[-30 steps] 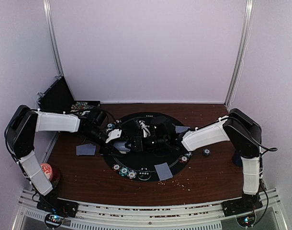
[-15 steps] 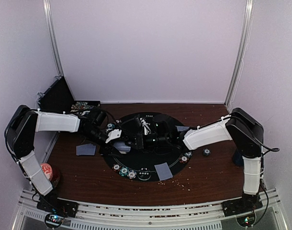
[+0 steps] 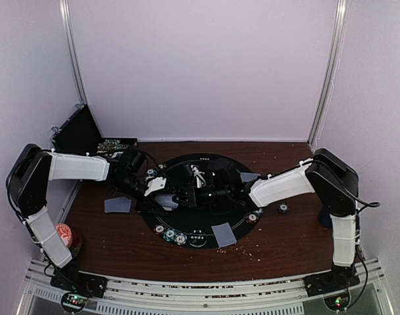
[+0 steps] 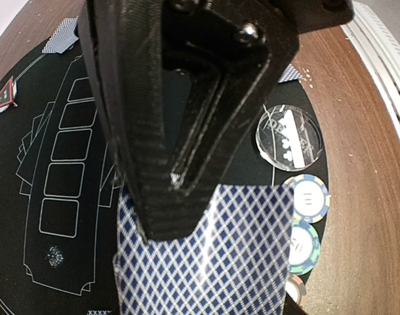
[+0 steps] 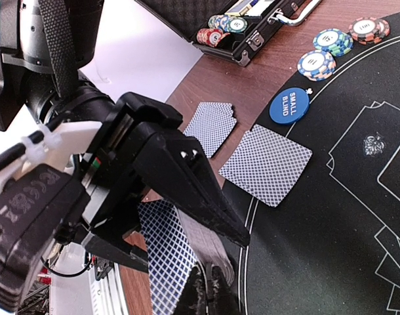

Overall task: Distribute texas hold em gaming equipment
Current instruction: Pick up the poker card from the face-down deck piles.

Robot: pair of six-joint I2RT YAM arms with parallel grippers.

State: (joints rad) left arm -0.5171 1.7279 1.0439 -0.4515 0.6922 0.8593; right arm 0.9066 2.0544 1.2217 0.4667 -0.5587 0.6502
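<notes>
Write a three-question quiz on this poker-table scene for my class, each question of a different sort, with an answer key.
1. True or false: the blue button reads "BIG BLIND".
2. What is the left end effector gripping? A: a poker chip. B: a deck of cards. C: a mug.
3. Fill in the missing word: the triangle marker in the left wrist view is ____ in colour.

Key: 1 false, it reads "SMALL BLIND"; 2 B; 3 red.
</notes>
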